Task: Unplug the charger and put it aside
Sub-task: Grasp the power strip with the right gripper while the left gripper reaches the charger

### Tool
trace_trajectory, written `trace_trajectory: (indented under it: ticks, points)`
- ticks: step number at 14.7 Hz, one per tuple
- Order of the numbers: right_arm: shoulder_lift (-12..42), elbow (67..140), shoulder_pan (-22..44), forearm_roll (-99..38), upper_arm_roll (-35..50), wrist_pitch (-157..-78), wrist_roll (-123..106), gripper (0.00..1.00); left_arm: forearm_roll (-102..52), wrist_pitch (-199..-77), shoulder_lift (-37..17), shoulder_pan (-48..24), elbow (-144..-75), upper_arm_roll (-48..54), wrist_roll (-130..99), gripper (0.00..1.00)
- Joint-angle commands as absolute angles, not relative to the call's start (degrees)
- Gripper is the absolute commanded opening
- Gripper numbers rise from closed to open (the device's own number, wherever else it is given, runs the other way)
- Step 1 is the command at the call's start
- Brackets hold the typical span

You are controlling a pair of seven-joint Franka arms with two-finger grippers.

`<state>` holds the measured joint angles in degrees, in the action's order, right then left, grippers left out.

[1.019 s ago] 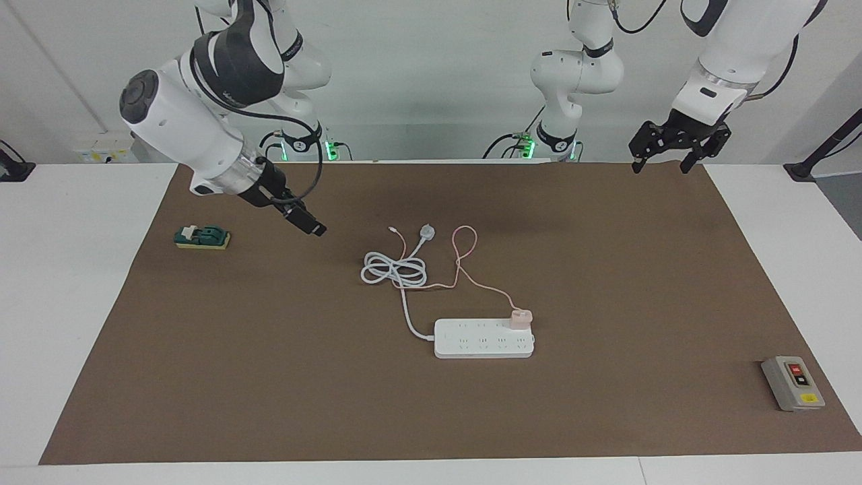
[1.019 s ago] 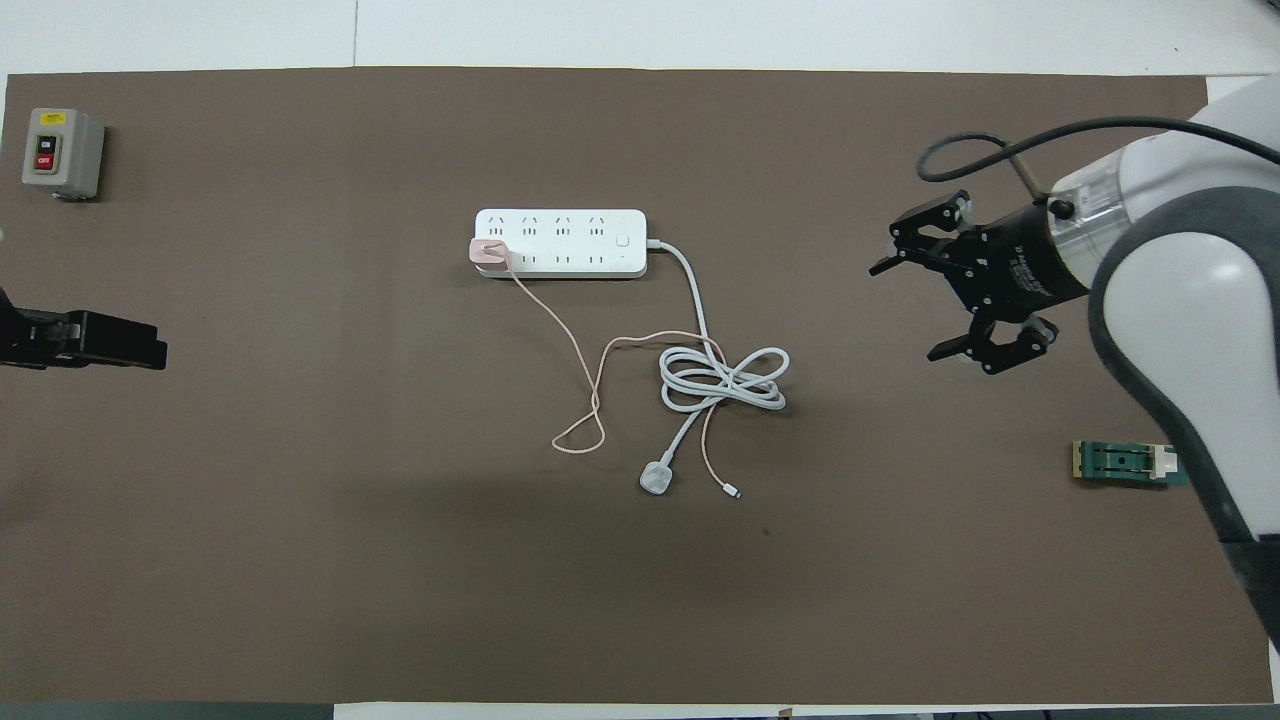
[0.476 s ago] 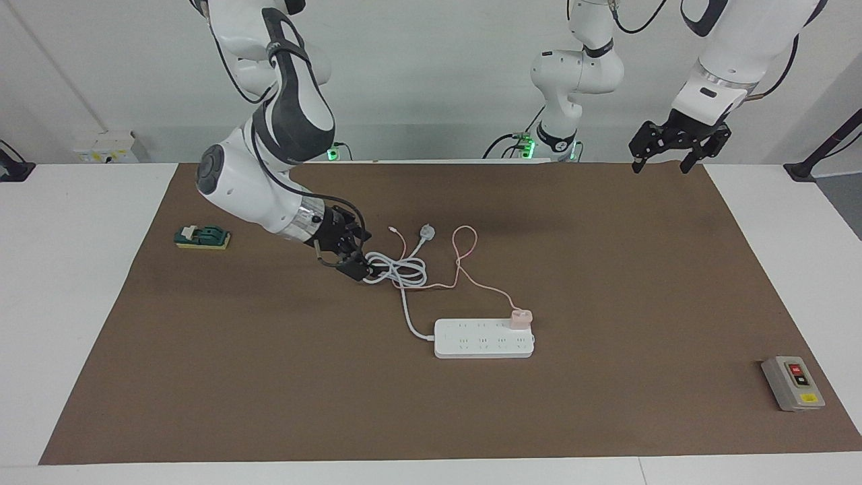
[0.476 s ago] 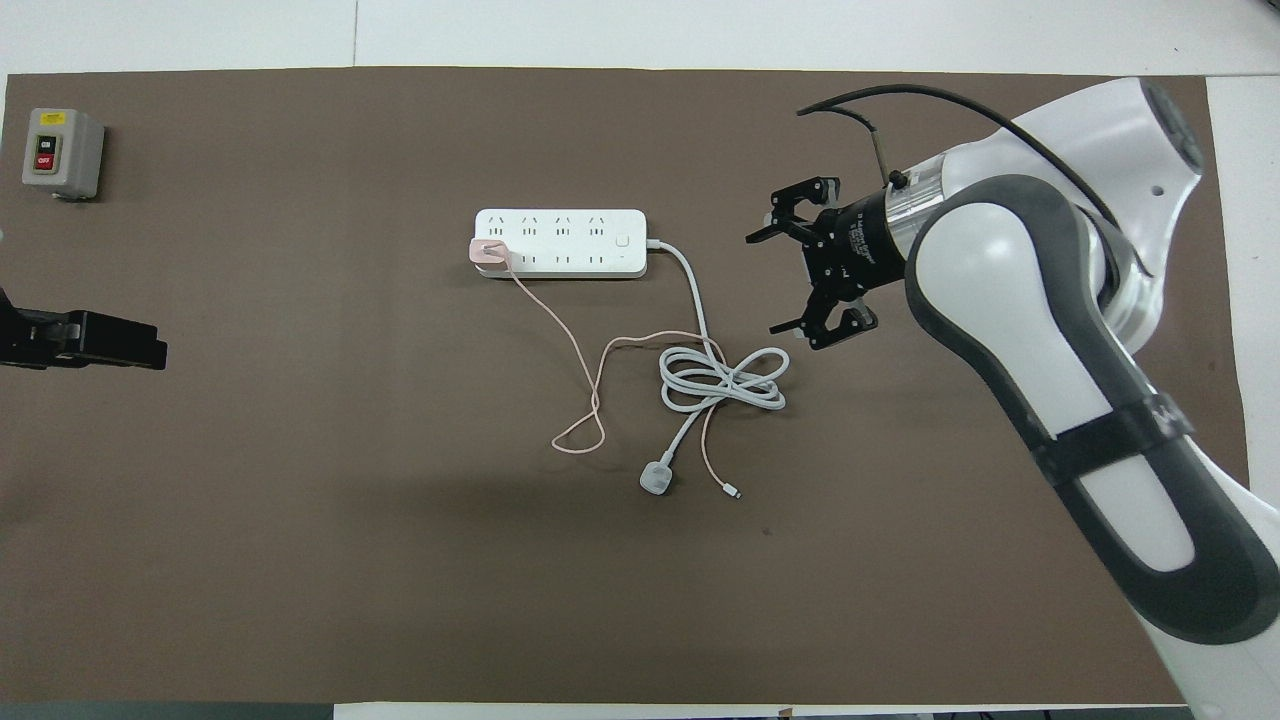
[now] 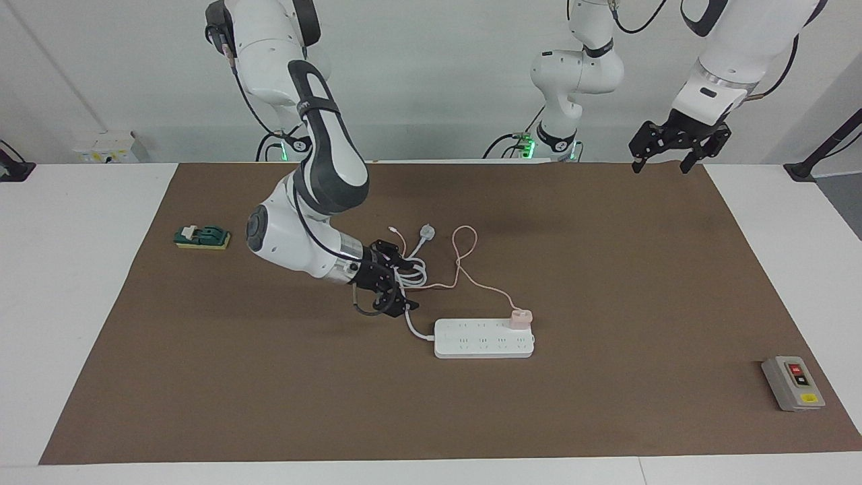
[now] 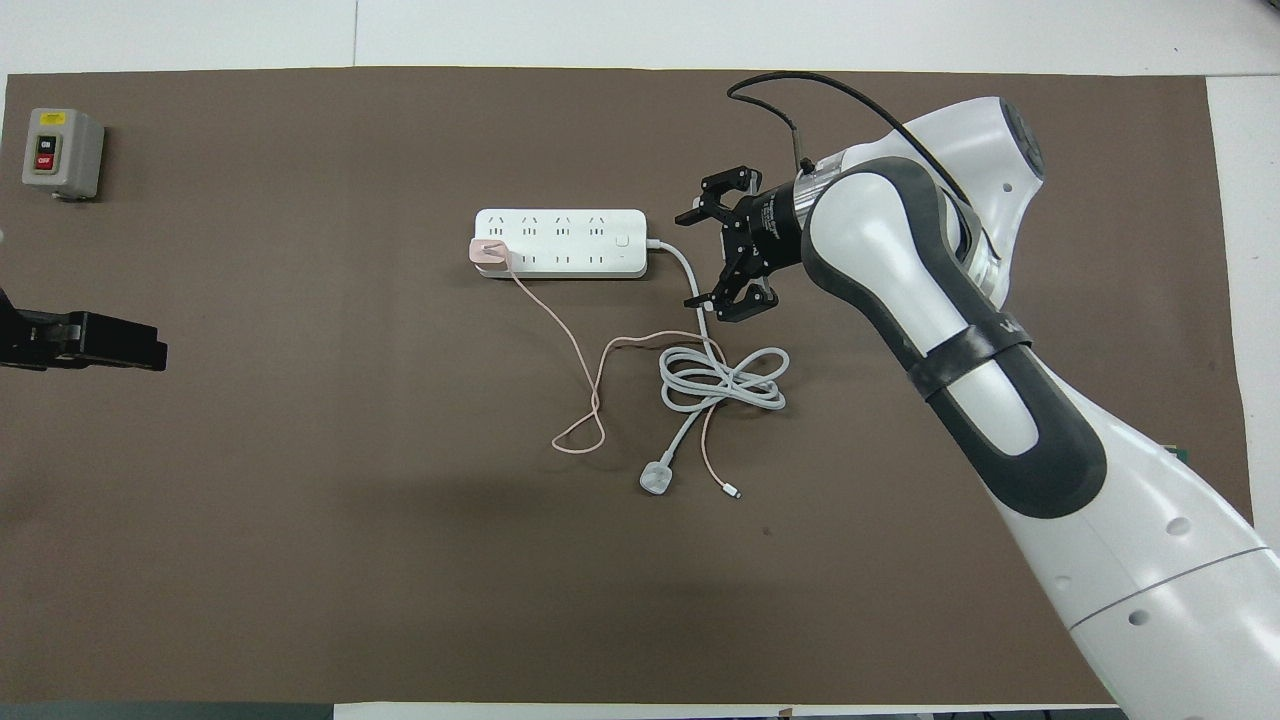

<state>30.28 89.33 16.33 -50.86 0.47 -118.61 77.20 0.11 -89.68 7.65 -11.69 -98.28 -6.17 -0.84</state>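
Right gripper [image 6: 690, 258] has swung in from the green block's end, now low just beside the power strip's [image 5: 483, 339] cord end, jaws wide, nothing held. Charger [image 5: 520, 317] still plugged in at the strip's other end. Left gripper [image 5: 662, 156] waits, open, empty.

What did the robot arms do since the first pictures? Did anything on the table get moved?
The right gripper swept in from near the green block at its end of the table and now hangs open over the white cord, by the end of the power strip. It has grabbed nothing. The charger stays plugged in, the cables have not shifted, and the left gripper waits, open, where it was.
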Motion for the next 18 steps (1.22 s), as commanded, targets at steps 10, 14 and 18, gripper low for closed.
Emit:
trace_trajectory:
  ticks: [10, 14, 18]
  points:
    - [48.9, 69.4, 19.8, -59.3, 0.8, -120.3, 79.1, 1.0, -0.5, -102.0, 2.0, -21.6, -102.7, -6.9, -79.0, 1.0]
    - [51.1, 67.6, 20.3, -58.7, 0.8, -120.6, 78.5, 1.0, -2.7, -105.2, -12.3, -22.9, -92.0, -6.9, -95.1, 1.0]
    - [51.9, 67.5, 20.3, -58.4, 0.7, -120.9, 76.6, 1.0, -3.4, -106.8, -23.3, -24.1, -83.0, -6.9, -103.9, 1.0]
